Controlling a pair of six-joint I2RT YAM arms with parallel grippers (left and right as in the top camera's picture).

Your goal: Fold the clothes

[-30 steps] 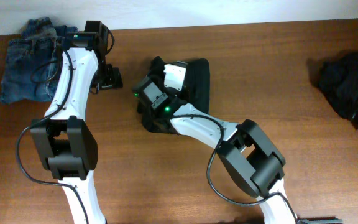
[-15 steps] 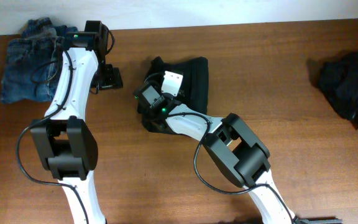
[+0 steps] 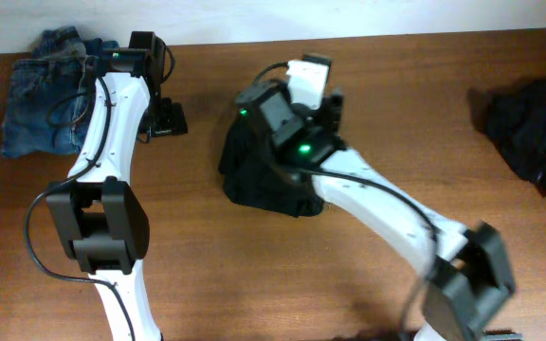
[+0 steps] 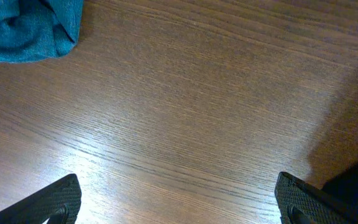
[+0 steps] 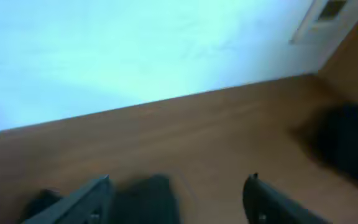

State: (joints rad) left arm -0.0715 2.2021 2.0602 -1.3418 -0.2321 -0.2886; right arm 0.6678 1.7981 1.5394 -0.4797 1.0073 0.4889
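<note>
A folded black garment (image 3: pixel 259 175) lies mid-table, partly hidden under my right arm. My right gripper (image 3: pixel 327 97) hovers over its far right corner, tilted up toward the wall. In the blurred right wrist view its jaws stand open (image 5: pixel 176 200), holding nothing, with the dark cloth (image 5: pixel 146 198) below them. My left gripper (image 3: pixel 167 118) sits left of the garment, wide open (image 4: pixel 179 204) over bare wood. Folded blue jeans (image 3: pixel 45 90) rest at the far left corner, and their edge (image 4: pixel 30 28) shows in the left wrist view.
A crumpled black pile of clothes (image 3: pixel 536 133) lies at the right edge, also dark in the right wrist view (image 5: pixel 350 144). A pale wall runs along the table's far edge (image 3: pixel 396 38).
My right gripper opened, let go of the black garment and swung up toward the far edge. The garment now lies slightly nearer and further right. The left arm has not moved.
</note>
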